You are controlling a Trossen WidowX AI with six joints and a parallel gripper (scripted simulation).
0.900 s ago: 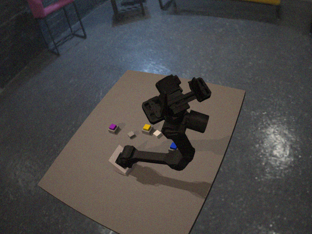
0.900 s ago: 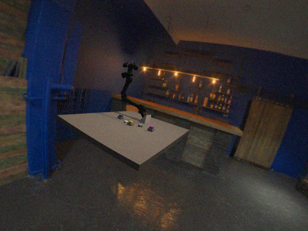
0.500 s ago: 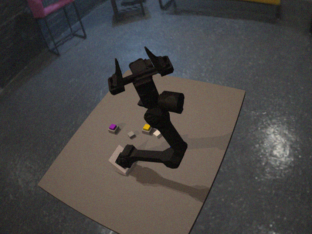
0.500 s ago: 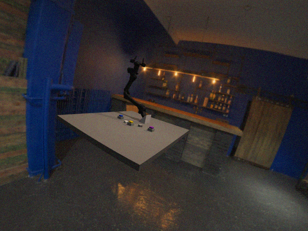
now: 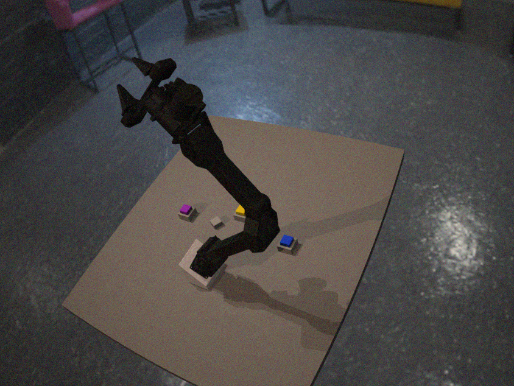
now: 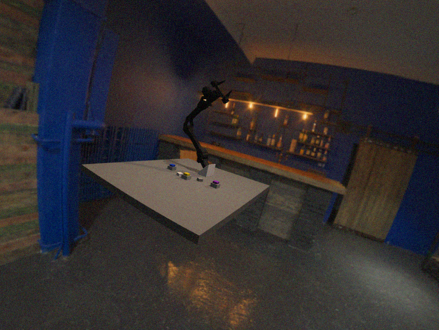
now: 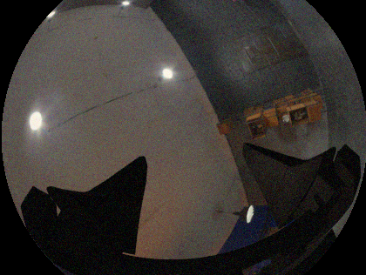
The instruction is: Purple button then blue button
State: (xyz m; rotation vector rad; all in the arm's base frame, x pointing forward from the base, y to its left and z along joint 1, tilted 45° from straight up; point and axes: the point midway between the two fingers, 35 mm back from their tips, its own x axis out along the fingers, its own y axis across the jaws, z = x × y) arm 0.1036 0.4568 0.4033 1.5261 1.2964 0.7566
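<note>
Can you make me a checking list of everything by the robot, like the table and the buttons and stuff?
Surface: tan table top, shadows across it.
Job's things: purple button and blue button, both untouched.
Clutter: yellow button partly behind the arm; small pale block between purple and yellow.
End effector: open, holding nothing, raised high above the table.
Cables: nothing seen.
Surroundings: glossy floor, pink-topped stand, lit bar shelves.
</note>
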